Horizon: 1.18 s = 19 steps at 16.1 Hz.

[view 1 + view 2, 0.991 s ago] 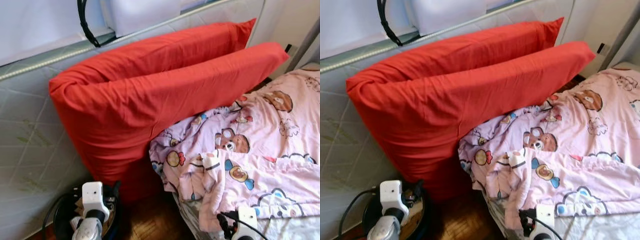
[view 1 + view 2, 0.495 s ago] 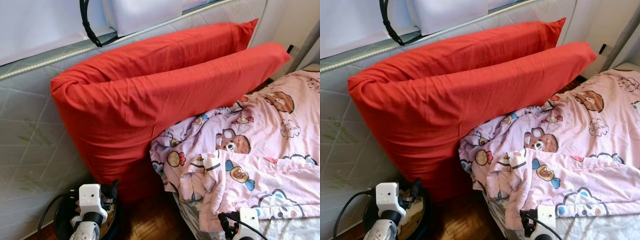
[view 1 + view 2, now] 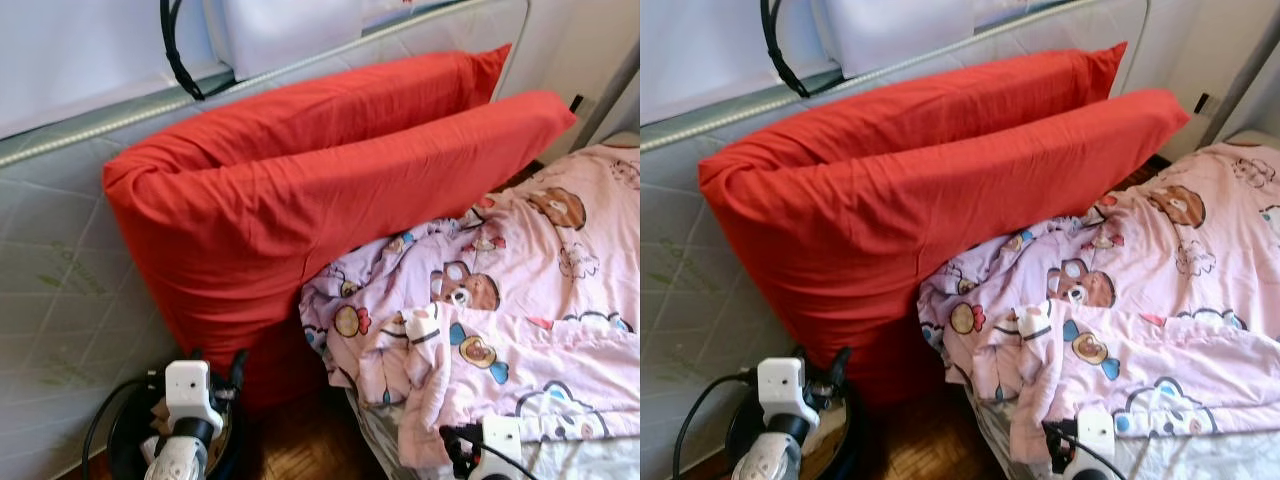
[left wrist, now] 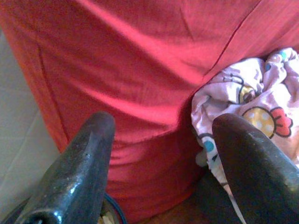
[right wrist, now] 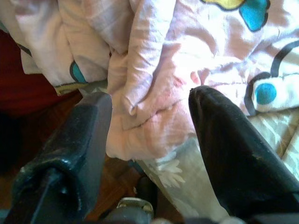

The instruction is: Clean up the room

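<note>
Red fabric, one long thick cushion: folded over on itself, standing on edge, leaning against a quilted grey mattress that stands upright behind them; lower end near the wooden floor.

Pink cartoon-print blanket: bunched and rumpled across the bed, its crumpled corner hanging over the bed's near edge, just beside the cushion's lower end.

Round dark bin: on the floor at the foot of the mattress, some contents visible inside, not identifiable. Black strap hangs over the mattress's top edge.

Progress, as judged: early. Blanket unfolded and unspread, cushion off the bed; neither item appears dealt with. Tidying of bedding seems to remain in full.

Left gripper: fingers spread wide, nothing between them, aimed at the cushion's lower end with the blanket's edge to one side; touching neither, as far as can be seen.

Right gripper: fingers parted wide, straddling the overhanging blanket corner; fabric lies between them and seems near or against one finger, though no grip is closed on it.
</note>
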{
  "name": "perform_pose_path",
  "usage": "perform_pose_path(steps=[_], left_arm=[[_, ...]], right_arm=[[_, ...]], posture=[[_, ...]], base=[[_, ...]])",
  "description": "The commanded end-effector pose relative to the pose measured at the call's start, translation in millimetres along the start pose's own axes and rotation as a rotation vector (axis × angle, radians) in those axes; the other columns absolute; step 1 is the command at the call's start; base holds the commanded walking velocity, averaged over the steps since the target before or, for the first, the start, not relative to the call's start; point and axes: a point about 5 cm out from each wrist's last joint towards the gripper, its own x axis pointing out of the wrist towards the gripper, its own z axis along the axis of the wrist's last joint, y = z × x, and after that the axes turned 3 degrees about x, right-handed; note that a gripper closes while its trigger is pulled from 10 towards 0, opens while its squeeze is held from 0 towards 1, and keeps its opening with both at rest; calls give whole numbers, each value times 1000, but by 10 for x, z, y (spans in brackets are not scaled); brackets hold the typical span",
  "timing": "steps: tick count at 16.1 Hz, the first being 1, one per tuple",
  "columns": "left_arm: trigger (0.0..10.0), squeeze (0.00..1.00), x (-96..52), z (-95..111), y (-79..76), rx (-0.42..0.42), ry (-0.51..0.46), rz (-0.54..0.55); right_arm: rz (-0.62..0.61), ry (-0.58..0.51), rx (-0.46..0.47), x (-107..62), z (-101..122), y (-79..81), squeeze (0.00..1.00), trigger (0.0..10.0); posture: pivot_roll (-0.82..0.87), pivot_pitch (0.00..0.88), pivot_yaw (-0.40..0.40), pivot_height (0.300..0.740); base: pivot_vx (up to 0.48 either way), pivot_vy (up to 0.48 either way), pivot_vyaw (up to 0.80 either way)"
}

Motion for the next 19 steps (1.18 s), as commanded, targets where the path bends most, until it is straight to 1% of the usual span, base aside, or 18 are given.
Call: perform_pose_path(steps=[1,3,4,7,10,12,15,16,17,18,19], left_arm=[[10000,0,-31,-10,1,9,8,5],[10000,0,-34,28,-40,11,-2,1],[10000,0,-28,39,-39,16,-7,0],[10000,0,12,104,13,32,-26,18],[10000,0,42,142,35,31,-37,28],[10000,0,62,176,38,29,-47,38],[10000,0,69,204,38,29,-54,42],[10000,0,70,212,38,29,-55,42],[10000,0,71,214,37,29,-55,42],[10000,0,72,217,32,28,-56,41],[10000,0,74,221,26,27,-56,40]], right_arm=[[-6,13,2,-35,-60,-10,0,10000],[-3,-18,35,-31,-26,-17,0,10000],[-4,-24,37,-29,-17,-19,0,10000],[-3,-52,8,-23,27,-26,0,10000],[-8,-73,29,-21,50,-32,0,10000],[-15,-95,19,-19,80,-40,0,10000],[-23,-113,37,-22,92,-43,0,10000],[15,-258,18,118,425,154,0,10000],[52,-411,-12,217,812,376,0,10000],[57,-572,-114,269,1262,619,0,10000],[44,-583,-150,279,1311,651,0,10000]], posture=[[35,91,22,740],[38,116,15,740],[37,124,11,740],[37,141,7,740],[36,151,5,740],[39,157,2,740],[41,164,2,740],[41,165,3,740],[41,165,3,740],[41,165,4,740],[41,165,4,740]], base=[[0,0,0],[0,0,0],[0,0,0],[0,0,0],[0,0,0],[0,0,0],[0,0,0],[0,0,0],[0,0,0],[0,0,0],[0,0,0]])
